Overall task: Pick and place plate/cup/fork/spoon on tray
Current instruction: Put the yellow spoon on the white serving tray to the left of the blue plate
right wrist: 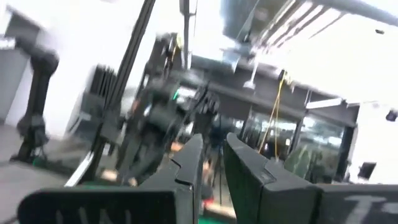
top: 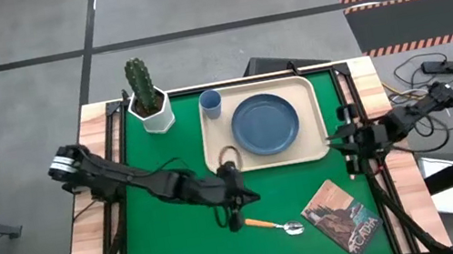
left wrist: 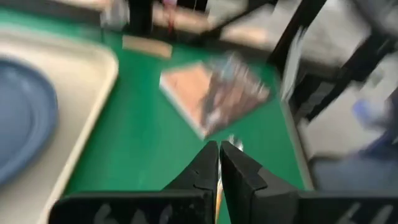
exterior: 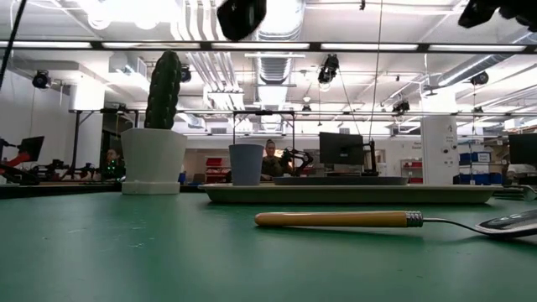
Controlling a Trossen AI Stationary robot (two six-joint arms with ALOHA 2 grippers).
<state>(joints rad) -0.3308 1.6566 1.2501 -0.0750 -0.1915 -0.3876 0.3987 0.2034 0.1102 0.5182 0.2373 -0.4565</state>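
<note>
The dark-blue plate (top: 265,124) and the light-blue cup (top: 211,104) stand on the cream tray (top: 314,151) at the far middle of the green mat. The spoon (top: 272,225) lies flat on the mat near the tray's near side, with its orange handle (exterior: 336,220) toward the left. My left gripper (top: 237,201) is shut and hangs above the handle's end, clear of it; it also shows in the left wrist view (left wrist: 219,158). My right gripper (top: 337,140) waits off the tray's right edge, its fingers a little apart (right wrist: 212,163). I cannot make out the fork.
A cactus in a white pot (top: 148,98) stands at the far left, beside the tray. A booklet (top: 341,217) lies on the mat at the near right, beside the spoon's bowl. Bare green mat lies at the near left.
</note>
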